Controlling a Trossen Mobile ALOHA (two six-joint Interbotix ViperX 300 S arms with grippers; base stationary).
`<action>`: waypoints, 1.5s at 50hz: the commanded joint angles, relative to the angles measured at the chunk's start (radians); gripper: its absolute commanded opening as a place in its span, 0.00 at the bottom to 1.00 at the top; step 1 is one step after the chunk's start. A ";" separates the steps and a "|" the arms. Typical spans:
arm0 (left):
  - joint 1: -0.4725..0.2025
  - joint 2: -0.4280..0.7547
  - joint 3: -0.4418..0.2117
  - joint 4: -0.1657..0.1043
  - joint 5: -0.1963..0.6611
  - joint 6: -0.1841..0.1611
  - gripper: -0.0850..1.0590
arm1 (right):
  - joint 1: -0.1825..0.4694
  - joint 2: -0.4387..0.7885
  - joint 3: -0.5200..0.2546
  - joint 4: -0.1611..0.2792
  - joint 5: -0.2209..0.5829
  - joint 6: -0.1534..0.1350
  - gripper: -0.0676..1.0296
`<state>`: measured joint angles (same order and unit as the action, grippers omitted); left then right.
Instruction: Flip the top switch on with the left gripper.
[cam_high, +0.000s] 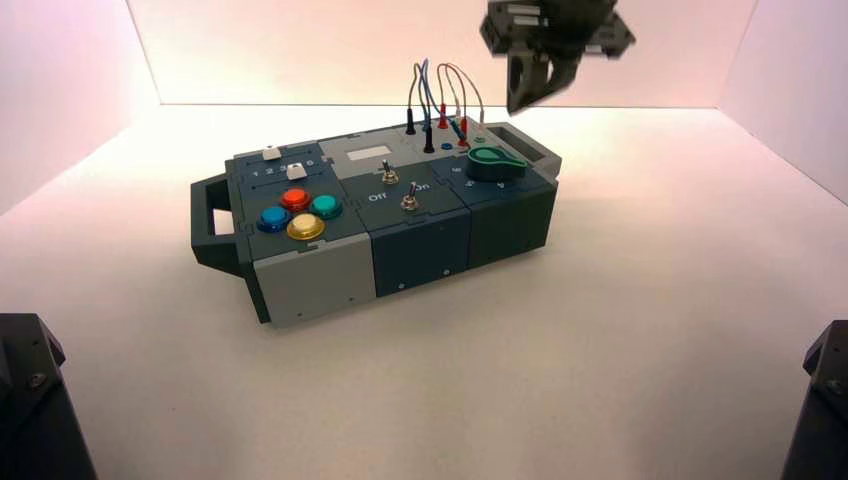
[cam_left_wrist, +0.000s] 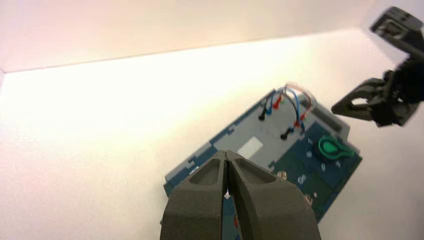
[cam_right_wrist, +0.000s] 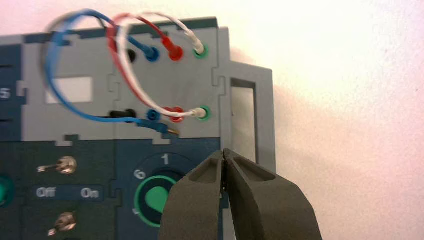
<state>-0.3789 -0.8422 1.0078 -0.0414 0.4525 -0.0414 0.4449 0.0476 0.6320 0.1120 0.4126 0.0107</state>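
Note:
The top switch (cam_high: 389, 176) is the farther of two small silver toggles on the box's dark teal middle panel. In the right wrist view its lever (cam_right_wrist: 64, 165) leans toward the lettering Off, above Off and On. The second toggle (cam_high: 409, 201) stands just in front of it. My left gripper (cam_left_wrist: 227, 155) is shut and empty, held high and well away from the box, and it does not show in the high view. My right gripper (cam_high: 527, 95) hangs shut above the box's far right end, over the green knob (cam_right_wrist: 152, 197).
The box (cam_high: 310, 280) stands turned on the white table. It carries coloured round buttons (cam_high: 297, 212) at its left, two white sliders (cam_high: 270, 153), and looped wires (cam_high: 445, 95) plugged into the grey back panel. White walls enclose the table. Black arm parts (cam_high: 30, 400) fill both near corners.

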 joint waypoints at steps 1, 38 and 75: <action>-0.005 0.021 -0.031 0.002 -0.003 0.006 0.05 | -0.018 -0.005 -0.032 0.000 -0.002 0.003 0.04; -0.005 0.066 -0.048 0.003 -0.005 0.040 0.05 | -0.043 0.143 -0.083 -0.002 0.008 -0.002 0.04; -0.198 0.376 -0.092 -0.003 0.026 0.041 0.05 | -0.031 0.255 -0.167 0.003 0.084 0.002 0.04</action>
<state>-0.5783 -0.4955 0.9541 -0.0430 0.4786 -0.0015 0.4065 0.2945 0.4648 0.1135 0.4924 0.0107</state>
